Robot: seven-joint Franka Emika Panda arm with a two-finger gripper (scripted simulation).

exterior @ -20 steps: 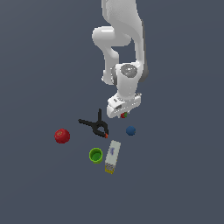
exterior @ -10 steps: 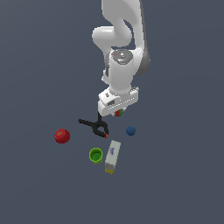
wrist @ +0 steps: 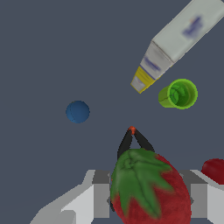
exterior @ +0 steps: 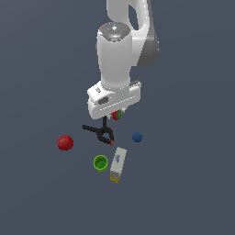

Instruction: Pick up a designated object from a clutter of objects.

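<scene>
Red strawberry (exterior: 116, 114) sits in the gripper (exterior: 115, 114) in the exterior view, tucked under the white hand body, only a sliver of red and green showing; jaws read as pinching it, fruit clear of the grey floor (exterior: 193, 183). Rest of the clutter lies below on the floor: black spring clamp (exterior: 101, 132) almost directly under the hand, blue ball (exterior: 137, 137) just off toward the exterior view's right, red round fruit (exterior: 65, 142) well apart on the exterior view's left, green cup (exterior: 100, 162) touching or nearly touching the white-and-yellow box (exterior: 118, 164). Open floor all round the group, widest toward the frame edges. Wrist view: strawberry (wrist: 148, 186) fills the near field, leafy cap facing the camera, grey finger pads (wrist: 101, 200) tight against both sides. Clamp (wrist: 132, 139) tip with orange nose pokes out just past the cap. Ball (wrist: 78, 111) stands alone with bare floor around it. Cup (wrist: 178, 93) close beside the yellow end of the box (wrist: 173, 47), gap not resolvable. Round fruit (wrist: 215, 170) cut by the frame edge.
</scene>
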